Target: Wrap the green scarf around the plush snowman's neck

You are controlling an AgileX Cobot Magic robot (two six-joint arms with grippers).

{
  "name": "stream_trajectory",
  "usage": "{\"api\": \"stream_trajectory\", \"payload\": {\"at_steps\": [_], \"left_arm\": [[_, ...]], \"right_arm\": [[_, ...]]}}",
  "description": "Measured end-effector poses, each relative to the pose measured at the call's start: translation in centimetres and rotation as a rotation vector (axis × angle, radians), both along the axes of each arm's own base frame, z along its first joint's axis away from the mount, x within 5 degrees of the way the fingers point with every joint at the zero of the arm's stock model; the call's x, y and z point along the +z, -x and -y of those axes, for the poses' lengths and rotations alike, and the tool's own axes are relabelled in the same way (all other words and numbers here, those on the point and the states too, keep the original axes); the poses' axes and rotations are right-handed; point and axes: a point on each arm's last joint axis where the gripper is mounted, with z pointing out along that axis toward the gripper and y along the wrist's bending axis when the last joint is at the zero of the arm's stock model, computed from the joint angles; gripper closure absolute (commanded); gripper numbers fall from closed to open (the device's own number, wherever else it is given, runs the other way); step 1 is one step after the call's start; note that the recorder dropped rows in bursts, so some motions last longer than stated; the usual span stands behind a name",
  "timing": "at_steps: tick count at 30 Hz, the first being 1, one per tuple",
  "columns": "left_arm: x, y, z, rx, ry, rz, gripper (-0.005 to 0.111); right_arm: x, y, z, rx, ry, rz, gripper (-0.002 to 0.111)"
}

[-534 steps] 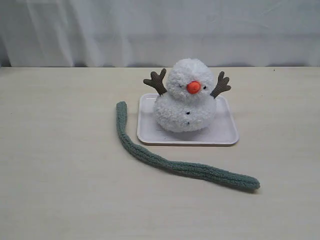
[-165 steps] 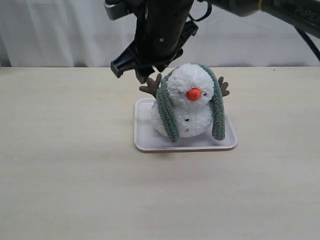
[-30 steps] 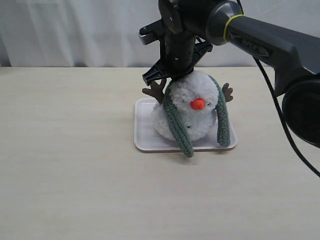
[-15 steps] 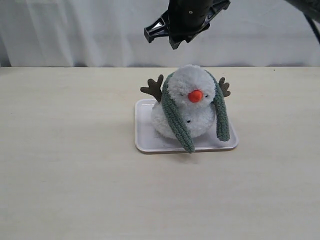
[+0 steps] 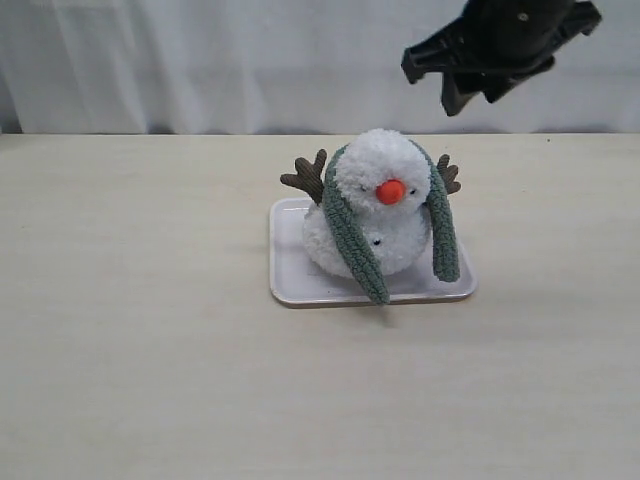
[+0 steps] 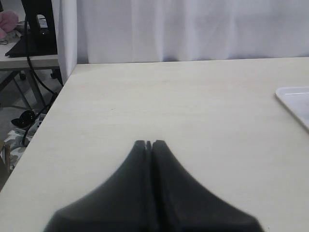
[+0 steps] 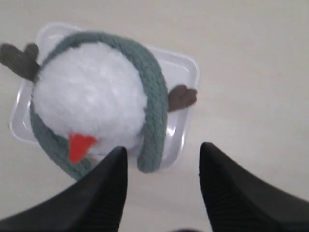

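The plush snowman point(image 5: 378, 200) sits upright on a white tray point(image 5: 295, 285), orange nose forward. The green scarf point(image 5: 350, 240) runs behind its head, both ends hanging down the front, one on each side; the left end reaches the tray's front rim. From above, the scarf point(image 7: 152, 101) curves round the back of the snowman point(image 7: 89, 96). My right gripper point(image 5: 465, 95) hangs open high above and to the right of the snowman, holding nothing; its fingers point(image 7: 161, 147) stand wide apart. My left gripper point(image 6: 149, 143) is shut and empty over bare table.
A white curtain hangs behind the table's far edge. The tray's corner point(image 6: 294, 99) shows in the left wrist view, and a table edge with cables and furniture beyond point(image 6: 29, 72) lies to one side.
The right arm has swung from above the snowman's head to the upper right. The snowman and scarf have stayed put.
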Motion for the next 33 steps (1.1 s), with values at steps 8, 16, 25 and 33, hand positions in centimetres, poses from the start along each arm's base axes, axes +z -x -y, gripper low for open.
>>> {"api": "stream_trajectory", "payload": {"at_steps": [8, 16, 25, 33], "left_arm": [[0.0, 0.0, 0.0, 0.0, 0.0, 0.0, 0.107], [0.0, 0.0, 0.0, 0.0, 0.0, 0.0, 0.107], [0.0, 0.0, 0.0, 0.0, 0.0, 0.0, 0.107], [0.0, 0.0, 0.0, 0.0, 0.0, 0.0, 0.107]], "right_arm": [[-4.5, 3.8, 5.3, -0.037, -0.057, -0.079, 0.049], [-12.0, 4.5, 3.9, 0.125, -0.213, -0.026, 0.049], [-17.3, 1.7, 3.6, 0.097, -0.204, 0.032, 0.049], [-19.3, 1.0, 3.5, 0.099, -0.191, 0.022, 0.092]]}}
